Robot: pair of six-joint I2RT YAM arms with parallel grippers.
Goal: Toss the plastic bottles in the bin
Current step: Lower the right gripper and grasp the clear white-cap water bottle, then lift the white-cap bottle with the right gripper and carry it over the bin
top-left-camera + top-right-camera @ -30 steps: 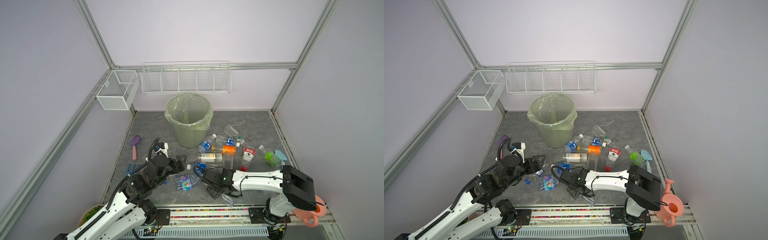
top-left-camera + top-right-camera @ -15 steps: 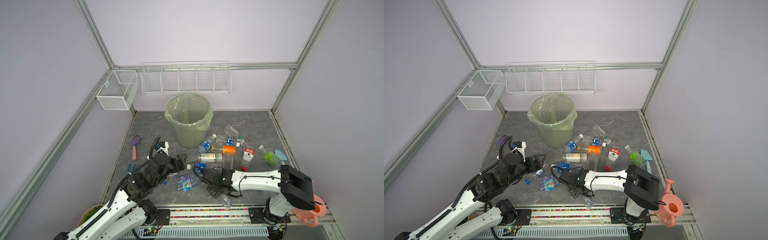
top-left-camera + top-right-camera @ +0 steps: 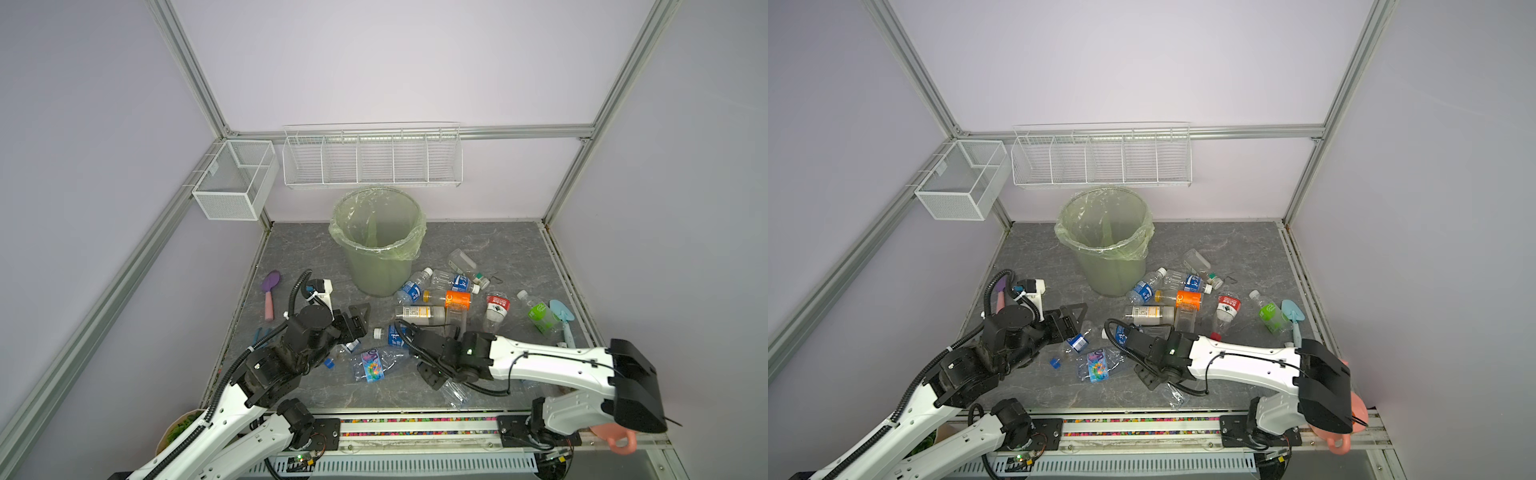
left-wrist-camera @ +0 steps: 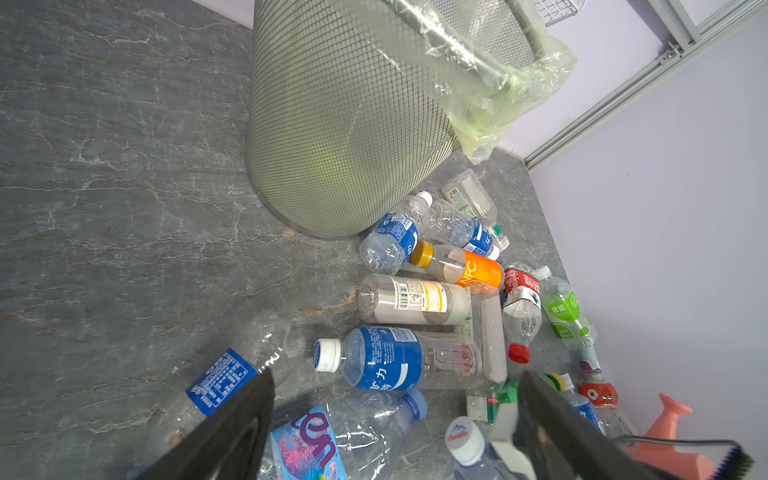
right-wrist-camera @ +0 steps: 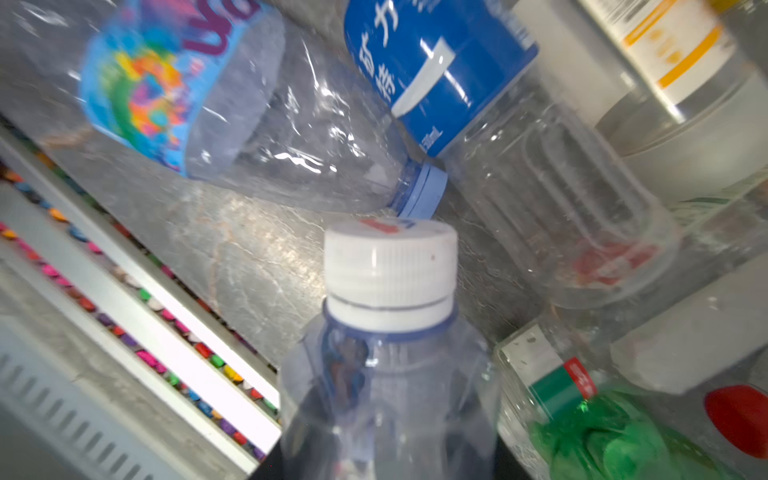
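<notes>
- left claw (image 4: 395, 382) hangs wide open in front of the bin (image 3: 376, 270)
- right claw (image 3: 422, 359) is clamped round a clear white-capped bottle (image 5: 390, 365), further out from the bin

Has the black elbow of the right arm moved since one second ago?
Yes. In both top views the black elbow has shifted right: it now hides most of the fixed pink watering can, which earlier showed far more.

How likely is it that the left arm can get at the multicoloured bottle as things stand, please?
Probably yes: the open left claw hovers close by, and the multicoloured bottle lies uncovered, nothing on top.
</notes>
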